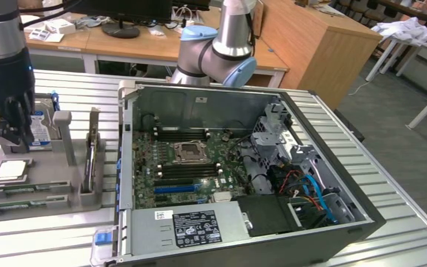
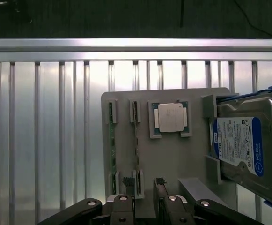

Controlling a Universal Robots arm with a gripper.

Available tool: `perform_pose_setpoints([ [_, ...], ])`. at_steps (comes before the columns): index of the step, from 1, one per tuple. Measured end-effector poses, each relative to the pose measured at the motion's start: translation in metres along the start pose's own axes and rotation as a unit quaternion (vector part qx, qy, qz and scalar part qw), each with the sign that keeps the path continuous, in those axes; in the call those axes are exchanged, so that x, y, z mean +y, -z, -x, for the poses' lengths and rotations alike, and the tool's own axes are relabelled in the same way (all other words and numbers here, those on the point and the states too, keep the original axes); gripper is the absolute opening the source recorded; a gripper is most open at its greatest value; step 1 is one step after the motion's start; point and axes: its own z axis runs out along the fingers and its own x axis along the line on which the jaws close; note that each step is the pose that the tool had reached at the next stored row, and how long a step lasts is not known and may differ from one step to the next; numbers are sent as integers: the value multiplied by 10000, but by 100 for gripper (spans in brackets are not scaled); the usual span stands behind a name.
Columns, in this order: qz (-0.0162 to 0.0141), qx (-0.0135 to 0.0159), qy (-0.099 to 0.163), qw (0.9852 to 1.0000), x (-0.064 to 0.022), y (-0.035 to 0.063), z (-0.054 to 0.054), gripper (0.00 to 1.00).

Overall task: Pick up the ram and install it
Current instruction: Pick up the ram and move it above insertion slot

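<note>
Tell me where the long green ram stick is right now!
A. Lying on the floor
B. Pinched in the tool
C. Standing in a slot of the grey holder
C: the ram stands on edge in a slot of the grey holder, while the tool is open with nothing in it.

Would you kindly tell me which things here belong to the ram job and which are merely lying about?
For the job:
- ram, on edge in the holder
- gripper, open, by the ram's end
- motherboard in the case

Lying about, all in the same holder:
- other stick
- processor
- hard drive
</note>
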Motion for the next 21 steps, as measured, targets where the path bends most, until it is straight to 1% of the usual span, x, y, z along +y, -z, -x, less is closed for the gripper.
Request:
perform_pose_setpoints([
  [8, 0, 0, 0, 10000, -5, -109, -3, 30],
  [21, 0, 0, 0, 10000, -10, -243, -6, 30],
])
